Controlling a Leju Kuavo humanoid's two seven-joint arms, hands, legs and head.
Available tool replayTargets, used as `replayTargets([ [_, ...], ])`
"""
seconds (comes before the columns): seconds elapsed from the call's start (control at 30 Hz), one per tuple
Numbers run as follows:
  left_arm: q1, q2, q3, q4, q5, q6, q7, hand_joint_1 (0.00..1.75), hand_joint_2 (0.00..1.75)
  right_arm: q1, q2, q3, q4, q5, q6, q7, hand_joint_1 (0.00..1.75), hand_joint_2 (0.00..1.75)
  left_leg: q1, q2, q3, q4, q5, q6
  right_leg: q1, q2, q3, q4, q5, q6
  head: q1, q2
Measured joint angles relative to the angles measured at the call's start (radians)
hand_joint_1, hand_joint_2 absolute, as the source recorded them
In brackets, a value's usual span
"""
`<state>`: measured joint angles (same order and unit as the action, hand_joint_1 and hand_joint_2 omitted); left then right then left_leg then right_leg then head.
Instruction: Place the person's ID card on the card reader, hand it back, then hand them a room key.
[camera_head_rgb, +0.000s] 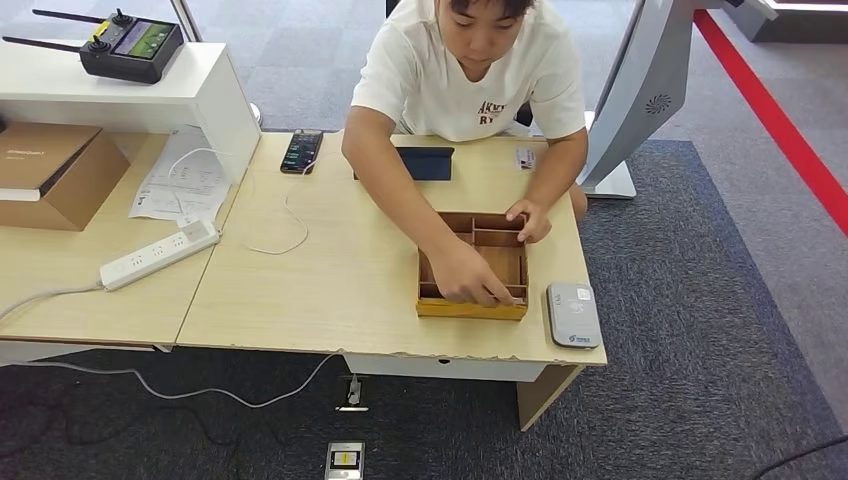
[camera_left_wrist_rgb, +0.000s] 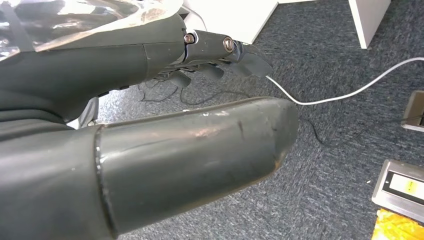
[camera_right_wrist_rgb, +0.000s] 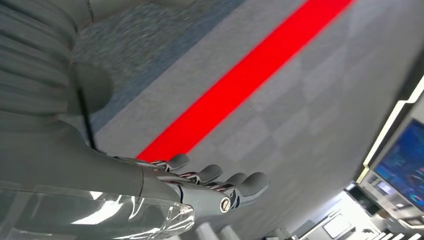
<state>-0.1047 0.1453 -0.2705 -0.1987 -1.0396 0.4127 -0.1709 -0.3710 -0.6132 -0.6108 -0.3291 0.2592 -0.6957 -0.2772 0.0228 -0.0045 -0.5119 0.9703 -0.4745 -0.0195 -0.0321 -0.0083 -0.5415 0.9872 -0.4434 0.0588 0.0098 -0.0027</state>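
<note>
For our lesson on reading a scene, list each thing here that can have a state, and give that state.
Wooden tray: open-topped, one of the person's hands in it, the other holding its rim.
Card reader: flat on the table, nothing on it.
Phone: screen lit.
Left hand: holds nothing.
Right hand: fingers apart, holds nothing.

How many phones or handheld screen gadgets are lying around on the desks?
2. A smartphone lies on the wooden desk near its far edge, beside the white shelf. A remote controller with two antennas sits on that shelf. Others may be hidden behind the person.
</note>
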Motion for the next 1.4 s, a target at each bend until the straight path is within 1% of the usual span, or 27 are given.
replayTargets([
  [0.13,0.0,0.0,0.0,0.0,-0.008,-0.002,0.0,0.0,0.0,0.062,0.046,-0.086,0.029,0.113,0.0,0.088,0.0,1.75,0.0,0.0,0.0,0.0,0.0,0.0,0.0,0.0,0.0,0.0,0.0,0.0,0.0,0.0],
  [0.3,0.0,0.0,0.0,0.0,-0.011,-0.006,0.009,0.0,0.0,0.137,0.109,-0.168,0.063,0.228,0.0,0.178,0.0,1.75,0.0,0.0,0.0,-0.001,0.0,-0.001,0.0,0.0,0.0,0.0,-0.001,0.0,0.0,0.0],
  [0.47,0.0,0.0,0.001,0.0,-0.011,-0.014,0.017,0.0,0.0,0.185,0.153,-0.207,0.089,0.292,0.0,0.217,0.0,1.75,0.0,0.001,0.001,-0.002,0.0,-0.001,0.0,0.0,0.0,0.0,-0.001,0.0,0.0,0.0],
  [0.67,0.0,0.0,0.001,0.0,-0.01,-0.016,0.023,0.0,0.0,0.199,0.178,-0.231,0.107,0.328,0.018,0.26,0.0,1.75,0.0,0.001,0.001,-0.001,0.0,-0.001,0.0,0.0,0.0,0.0,-0.001,0.0,0.0,0.0],
  [0.8,0.0,0.0,0.002,0.0,-0.01,-0.021,0.023,0.0,0.0,0.202,0.187,-0.233,0.116,0.368,0.088,0.323,0.0,1.75,0.0,0.001,0.001,-0.001,0.0,-0.001,0.0,0.0,0.0,0.0,-0.001,0.0,0.0,0.0],
  [1.1,0.0,0.0,0.009,0.0,-0.015,-0.021,0.021,0.0,0.0,0.209,0.212,-0.231,0.137,0.452,0.309,0.49,0.0,1.75,0.0,0.001,0.001,-0.002,0.0,-0.001,0.0,0.0,0.0,0.0,-0.001,0.0,0.0,0.0],
  [1.27,0.0,0.0,0.014,0.0,-0.017,-0.018,0.015,0.0,0.0,0.213,0.229,-0.228,0.145,0.472,0.391,0.537,0.0,1.75,0.0,0.001,0.001,-0.002,0.0,-0.001,0.0,0.0,0.0,0.0,-0.001,0.0,0.0,0.0],
  [1.4,0.0,0.0,0.016,0.0,-0.029,-0.008,0.007,0.0,0.0,0.214,0.242,-0.221,0.149,0.479,0.498,0.589,0.0,1.75,0.0,0.001,0.001,-0.001,0.0,-0.001,0.0,0.0,0.001,0.0,-0.001,0.0,0.0,0.0],
])
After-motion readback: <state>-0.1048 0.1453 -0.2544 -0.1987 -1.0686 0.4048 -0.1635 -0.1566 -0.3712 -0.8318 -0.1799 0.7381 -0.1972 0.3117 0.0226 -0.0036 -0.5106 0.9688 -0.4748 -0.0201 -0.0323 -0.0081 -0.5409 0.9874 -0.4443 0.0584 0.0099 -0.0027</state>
